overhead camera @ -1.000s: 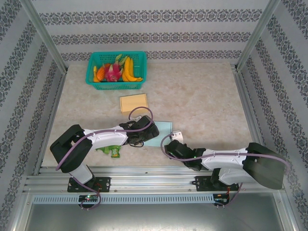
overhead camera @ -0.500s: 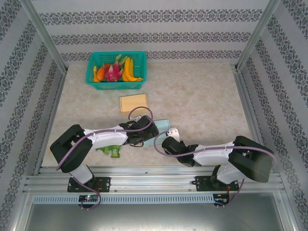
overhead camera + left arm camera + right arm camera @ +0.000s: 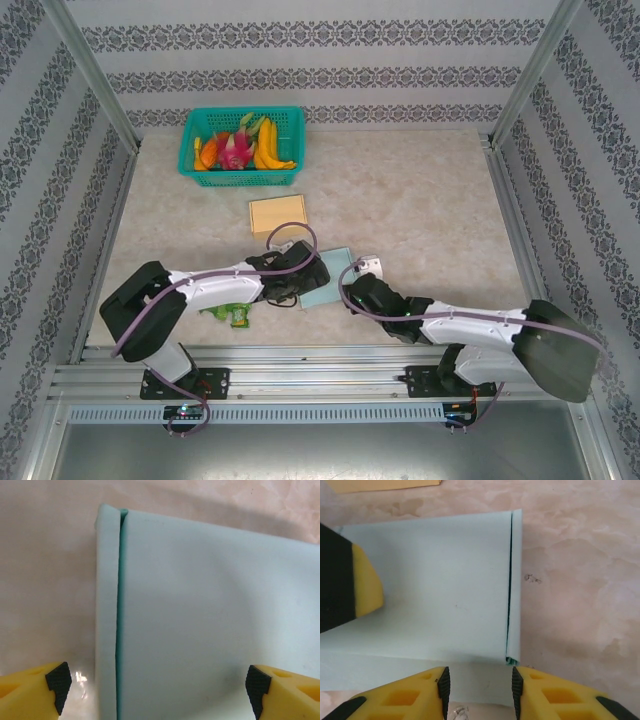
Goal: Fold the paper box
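— What do we have around us?

— In the top view a teal basket of fruit sits at the upper left of the table. A tan card lies flat just below it, and a small green packet lies at the lower left. None of them touches the paper box.

— And the box itself?

— It lies flat and pale blue at the middle of the top view, just below the card and apart from it. Both our grippers crowd over it (each is the other's nearest obstacle). In the right wrist view a yellow finger of the left one rests on the sheet at the left edge of the frame.

— Room to move?

— Open marble runs across the right half of the table to the metal rail. The box has a narrow folded strip along one side, with a dark crease beside it.

— Our arms?

— The left arm and the right arm both reach low and bend inward toward the middle. The left gripper stands wide, one fingertip off the folded edge and the other over the sheet. The right gripper stands narrow at the sheet's near edge, and we see nothing pinched in the gap.
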Robot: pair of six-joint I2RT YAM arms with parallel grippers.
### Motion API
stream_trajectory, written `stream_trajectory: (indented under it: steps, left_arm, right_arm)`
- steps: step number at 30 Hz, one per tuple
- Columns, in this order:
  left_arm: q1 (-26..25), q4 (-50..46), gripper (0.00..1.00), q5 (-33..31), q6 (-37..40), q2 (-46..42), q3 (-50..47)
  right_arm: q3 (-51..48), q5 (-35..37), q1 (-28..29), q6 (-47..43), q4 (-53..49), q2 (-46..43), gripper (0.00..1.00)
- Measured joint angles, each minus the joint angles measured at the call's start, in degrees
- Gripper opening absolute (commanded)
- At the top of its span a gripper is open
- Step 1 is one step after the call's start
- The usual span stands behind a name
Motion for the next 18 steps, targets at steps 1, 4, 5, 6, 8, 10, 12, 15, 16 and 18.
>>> stream_trajectory:
  steps: [1,4,5,6,8,10,12,15,16,18]
  left_arm:
    - [-0.1,-0.7,0.94,0.0,0.4,-0.8,0.0]
    - [-0.3,-3.0,0.95,-0.8,2.1,-4.2,0.5]
    - [-0.3,-3.6,0.95,-1.4,3.1,-5.4,1.0]
    - [-0.4,-4.2,0.95,-2.3,4.5,-6.6,1.6]
    - [-0.4,-5.1,0.96,-3.9,8.3,-8.2,3.5]
    - [0.1,-5.3,0.97,-5.0,13.3,-8.5,6.1]
    - [1.0,-5.0,0.98,-4.5,18.3,-7.7,8.5]
    - [4.0,-3.0,0.98,-1.0,24.7,-4.0,11.2]
    - [4.9,-2.4,0.98,0.3,26.3,-2.4,11.9]
    - [6.7,-1.8,0.98,2.5,29.0,1.3,13.3]
  right_arm:
    - [-0.1,-0.4,-0.1,0.0,-1.0,-1.3,0.4]
    - [-0.5,-2.0,-0.1,0.0,-4.1,-5.7,0.4]
    - [-0.7,-2.4,-0.1,0.0,-5.0,-7.5,0.4]
    - [-1.1,-2.8,-0.1,0.0,-5.9,-9.4,0.4]
    - [-2.3,-3.4,-0.1,0.0,-7.1,-13.4,0.4]
    - [-3.6,-3.9,-0.1,0.2,-8.9,-17.0,0.4]
    - [-4.2,-4.5,-0.1,0.3,-10.4,-19.1,0.4]
    - [-5.0,-6.0,-0.1,0.5,-12.0,-21.2,0.41]
    - [-5.4,-6.5,-0.1,0.7,-12.2,-21.7,0.41]
    - [-6.1,-7.6,-0.1,1.3,-12.4,-22.5,0.42]
